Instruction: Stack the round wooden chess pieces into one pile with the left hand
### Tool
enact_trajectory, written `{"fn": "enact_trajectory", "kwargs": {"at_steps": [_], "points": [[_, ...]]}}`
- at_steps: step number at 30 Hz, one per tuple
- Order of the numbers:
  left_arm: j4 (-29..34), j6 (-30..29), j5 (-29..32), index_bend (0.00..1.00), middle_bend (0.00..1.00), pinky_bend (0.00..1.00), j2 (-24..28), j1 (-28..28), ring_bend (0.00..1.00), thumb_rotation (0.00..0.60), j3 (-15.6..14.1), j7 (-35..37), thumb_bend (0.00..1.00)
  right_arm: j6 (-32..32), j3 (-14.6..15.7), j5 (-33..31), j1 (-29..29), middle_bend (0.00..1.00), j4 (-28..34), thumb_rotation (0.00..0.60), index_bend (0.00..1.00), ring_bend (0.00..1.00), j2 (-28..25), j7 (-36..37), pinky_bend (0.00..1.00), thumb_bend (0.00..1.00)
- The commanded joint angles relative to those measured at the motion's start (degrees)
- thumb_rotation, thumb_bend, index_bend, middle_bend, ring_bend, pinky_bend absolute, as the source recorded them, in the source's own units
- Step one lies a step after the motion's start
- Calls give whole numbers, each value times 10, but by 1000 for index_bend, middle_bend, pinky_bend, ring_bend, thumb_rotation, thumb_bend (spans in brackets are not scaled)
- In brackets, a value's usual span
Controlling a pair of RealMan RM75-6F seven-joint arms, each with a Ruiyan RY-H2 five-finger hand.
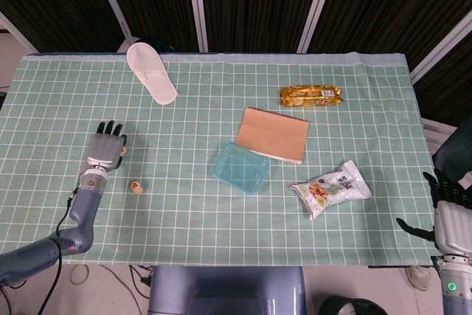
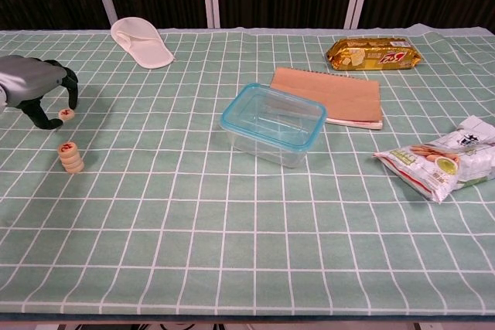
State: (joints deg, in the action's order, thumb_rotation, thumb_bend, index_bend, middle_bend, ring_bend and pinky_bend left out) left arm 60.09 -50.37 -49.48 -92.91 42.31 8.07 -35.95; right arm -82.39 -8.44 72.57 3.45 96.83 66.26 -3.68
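Loose piece: one small round wooden chess piece with a red mark on its top face [image 2: 66,114], flat on the green checked tablecloth [image 2: 232,214] at the far left of the table.
Pile: a short stack of round wooden chess pieces [image 2: 71,157], just nearer than the loose piece and a little apart from it; it looks like four pieces, but I cannot count them for sure.
Left hand: the left hand [image 2: 35,86] stands over the loose piece with curled fingers on both sides of it; the fingertips seem to touch the piece, but I cannot tell whether the grip is already firm, and the piece is not lifted.
Right hand: the right hand [image 1: 448,215] waits at the near right corner, off the table edge, fingers spread and holding nothing.
Handling: the piece is probably light, stiff and smooth, so it may slip; I would pinch it at the round edge on opposite sides and keep it level.
Risk: the pile is narrow and may fall if the piece is put down off-centre.
Other things: one white slipper [image 2: 141,42], one clear plastic box with blue rim [image 2: 272,124], one brown notebook [image 2: 332,96], one golden snack packet [image 2: 374,52], one white snack bag [image 2: 447,158].
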Motion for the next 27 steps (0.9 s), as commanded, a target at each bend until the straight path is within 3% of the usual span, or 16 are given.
{"fn": "enact_trajectory", "kwargs": {"at_steps": [1, 27], "points": [[-2, 0, -1, 418, 124, 95, -2, 0, 0, 600, 0, -1, 344, 0, 0, 0, 0, 0, 0, 600, 108, 63, 0, 0, 0, 205], [2, -6, -6, 452, 136, 96, -1, -5, 0, 600, -6, -14, 349, 1, -2, -7, 0, 0, 3, 600, 108, 63, 0, -4, 0, 205]]}}
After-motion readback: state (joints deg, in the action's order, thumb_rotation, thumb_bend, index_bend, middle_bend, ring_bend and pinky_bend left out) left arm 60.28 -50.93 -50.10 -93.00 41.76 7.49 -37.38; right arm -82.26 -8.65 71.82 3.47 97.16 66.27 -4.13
